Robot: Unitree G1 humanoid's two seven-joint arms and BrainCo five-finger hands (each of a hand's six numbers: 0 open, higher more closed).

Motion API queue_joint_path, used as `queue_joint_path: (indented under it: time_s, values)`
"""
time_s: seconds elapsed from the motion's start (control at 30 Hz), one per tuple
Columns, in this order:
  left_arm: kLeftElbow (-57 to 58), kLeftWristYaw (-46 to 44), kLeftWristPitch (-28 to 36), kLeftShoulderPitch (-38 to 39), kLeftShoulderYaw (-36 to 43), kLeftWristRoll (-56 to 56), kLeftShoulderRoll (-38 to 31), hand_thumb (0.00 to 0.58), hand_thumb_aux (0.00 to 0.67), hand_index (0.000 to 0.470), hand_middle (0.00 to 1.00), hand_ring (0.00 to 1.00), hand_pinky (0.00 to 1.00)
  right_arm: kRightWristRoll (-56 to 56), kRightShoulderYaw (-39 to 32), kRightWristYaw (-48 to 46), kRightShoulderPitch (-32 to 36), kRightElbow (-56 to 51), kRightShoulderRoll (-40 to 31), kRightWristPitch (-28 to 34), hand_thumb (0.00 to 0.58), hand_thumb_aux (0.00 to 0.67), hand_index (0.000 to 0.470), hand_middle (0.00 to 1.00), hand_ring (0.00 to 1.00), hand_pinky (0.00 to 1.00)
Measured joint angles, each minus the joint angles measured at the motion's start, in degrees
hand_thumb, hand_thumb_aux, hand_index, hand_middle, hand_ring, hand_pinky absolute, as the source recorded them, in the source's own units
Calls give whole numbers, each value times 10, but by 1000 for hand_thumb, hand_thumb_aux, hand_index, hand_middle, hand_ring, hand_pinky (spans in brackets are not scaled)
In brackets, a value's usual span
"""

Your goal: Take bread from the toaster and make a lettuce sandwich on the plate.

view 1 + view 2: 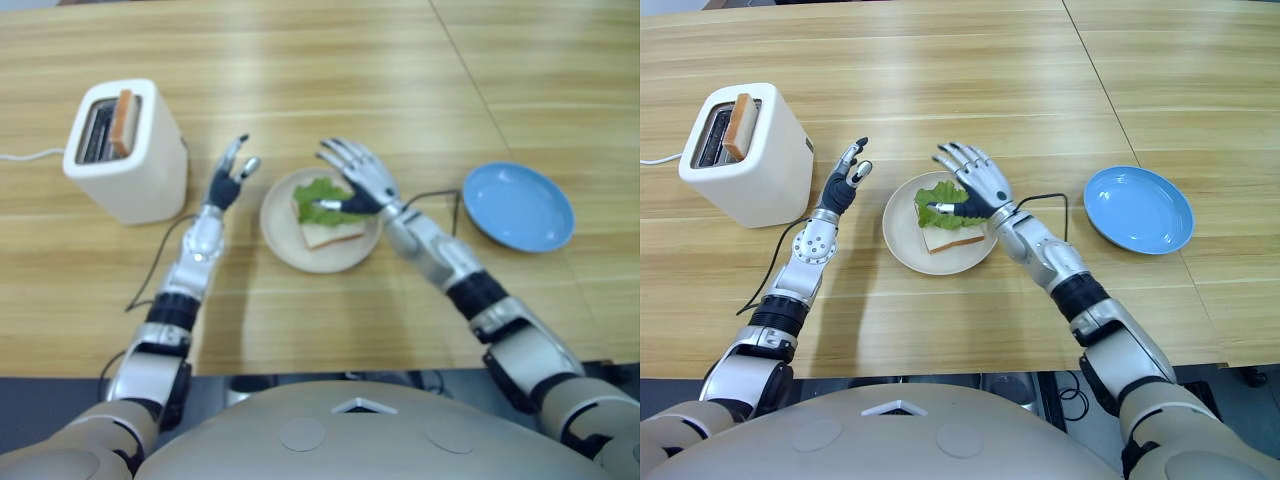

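In the left eye view a white box-shaped toaster [130, 165] stands at the far left of the pale wooden worktop [350, 70]. One tan slice of bread [123, 122] is upright in its slot and proud of the top, so it is easy to pinch. It is most likely the sandwich's lid, not yet fetched. In the middle lies the round cream plate [278, 238] with a flat white bread slice [335, 236] on it and a ruffled green lettuce leaf [318, 198] laid over that slice's far end. The base and filling are stacked where the task wants them. The right robot hand [365, 185] hangs over the plate's far right side with fingers splayed wide and nothing gripped. Its thumb tip is in the air above the leaf — a pose that suits settling the leaf rather than carrying it. In the right eye view the left robot hand [840, 185] sits between toaster and plate, apart from both. Its fingers are stretched nearly straight and hold nothing. It is the nearer one to the toaster, so I judge the upright slice falls to it. A round blue plate [1138, 208] lies well off to the right, outside the assembly. A thin black cable [1040, 198] loops on the worktop beside the right wrist, between the two plates.
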State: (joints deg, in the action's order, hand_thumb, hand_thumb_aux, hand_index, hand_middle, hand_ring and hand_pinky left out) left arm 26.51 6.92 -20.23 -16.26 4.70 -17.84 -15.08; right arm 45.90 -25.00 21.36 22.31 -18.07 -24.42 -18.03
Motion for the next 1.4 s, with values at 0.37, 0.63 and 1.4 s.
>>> queue_joint_path:
  time_s: [0.37,0.63,1.4]
  values:
    - [-403,53,145,68,-138,-201,-112,0,0,0,0,0,0,-237,191,-56,-45,76,13,-32,0,0,0,0,0,0]
    - [-330,17,323,78,-168,-318,-185,0,0,0,0,0,0,-286,211,-89,-62,26,40,-48,0,0,0,0,0,0]
    - [-42,66,362,-29,-65,-301,-206,23,13,9,0,0,0,-282,226,-98,-72,5,53,-63,0,0,0,0,0,0]
